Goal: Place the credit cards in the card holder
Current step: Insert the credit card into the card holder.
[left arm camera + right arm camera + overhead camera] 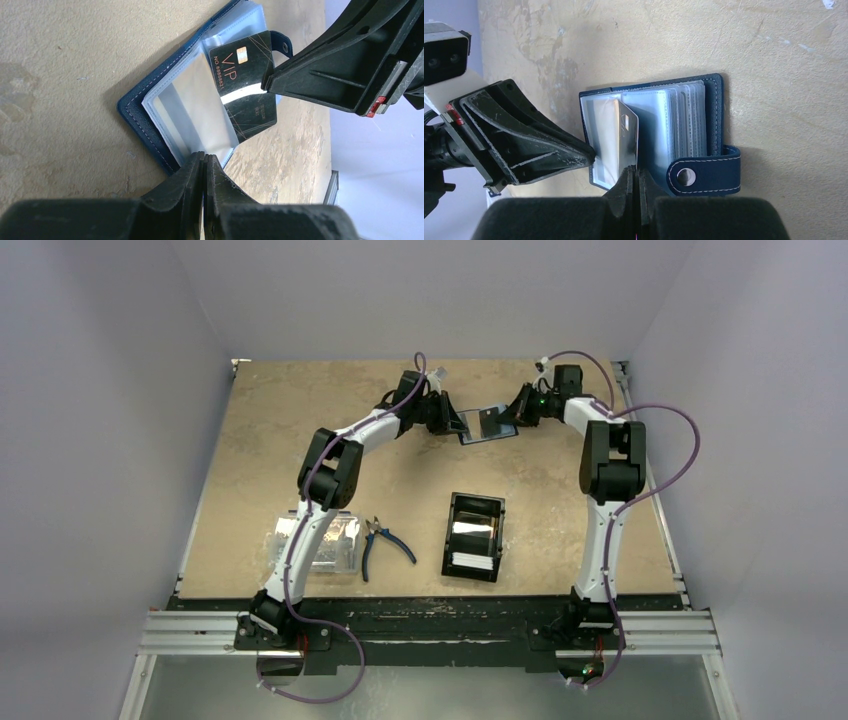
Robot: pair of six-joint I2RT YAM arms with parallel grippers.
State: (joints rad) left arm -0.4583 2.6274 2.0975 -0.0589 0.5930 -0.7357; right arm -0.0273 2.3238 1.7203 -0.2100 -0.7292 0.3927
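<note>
Item one: black card [240, 65], centre right of the left wrist view, lying across the clear sleeves of the open card holder [131, 106]. We read "VIP" in large copper letters beside a small chip mark. Beneath it runs a line beginning "NO 88888"; its last digits are "21".

Item two: same card, lower half, below the white stripe. It carries small print too fine for us to read.

In the right wrist view, upper middle, the card's face is angled too steeply to read.
</note>
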